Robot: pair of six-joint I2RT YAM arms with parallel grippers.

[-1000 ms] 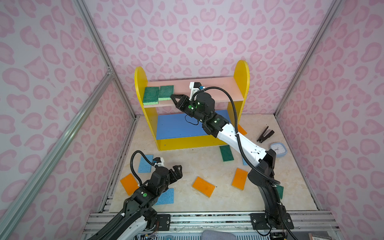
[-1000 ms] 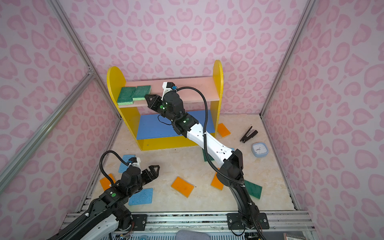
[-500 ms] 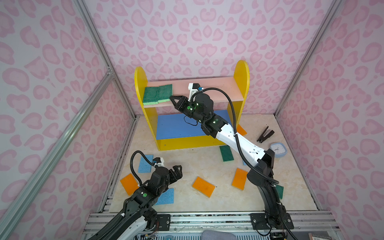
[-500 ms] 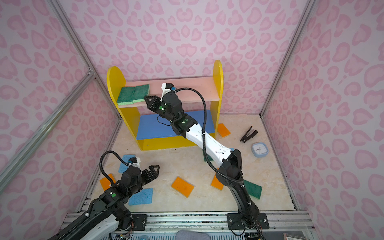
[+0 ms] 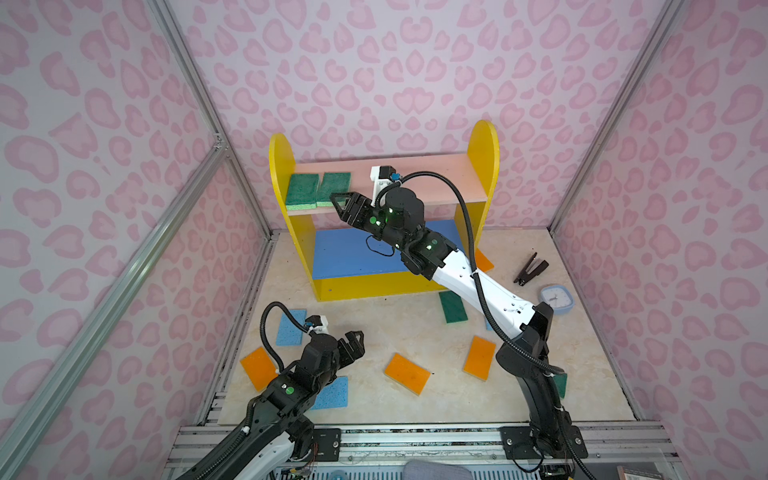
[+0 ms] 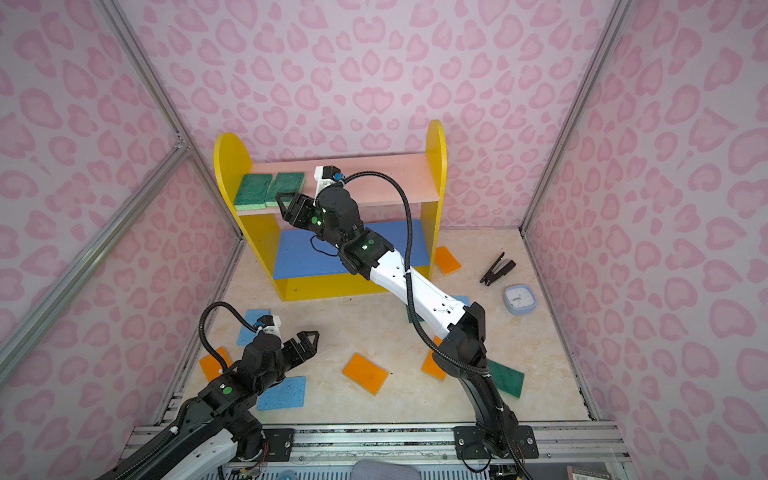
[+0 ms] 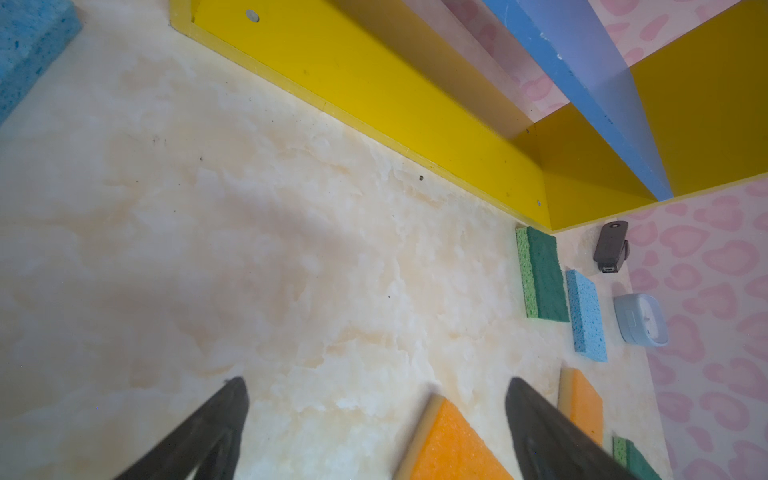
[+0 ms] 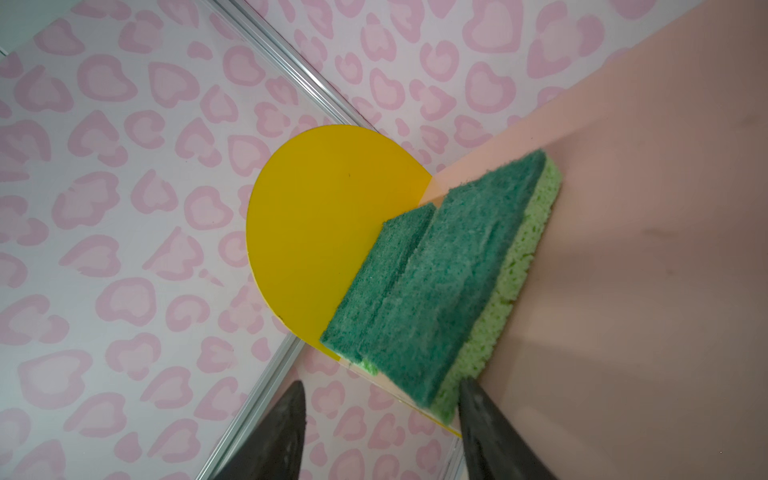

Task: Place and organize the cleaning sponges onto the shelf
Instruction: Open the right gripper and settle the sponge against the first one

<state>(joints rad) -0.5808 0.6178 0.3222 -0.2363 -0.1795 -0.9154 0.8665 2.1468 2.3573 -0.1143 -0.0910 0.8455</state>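
On pink upper board point(image 5: 436, 178), your right gripper point(image 8: 381, 384) just spread, freeing second dark-green-over-light-green rectangular sponge point(image 5: 334, 188) beside first such sponge point(image 5: 303, 191); two shelved, floor sponges point(image 5: 407, 374) remain. Left gripper point(image 5: 353, 338) spread, empty.

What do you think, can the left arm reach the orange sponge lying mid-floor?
Probably yes: the left gripper is open, the orange sponge lies flat just ahead of it with bare floor between, and the right gripper is away at the shelf.
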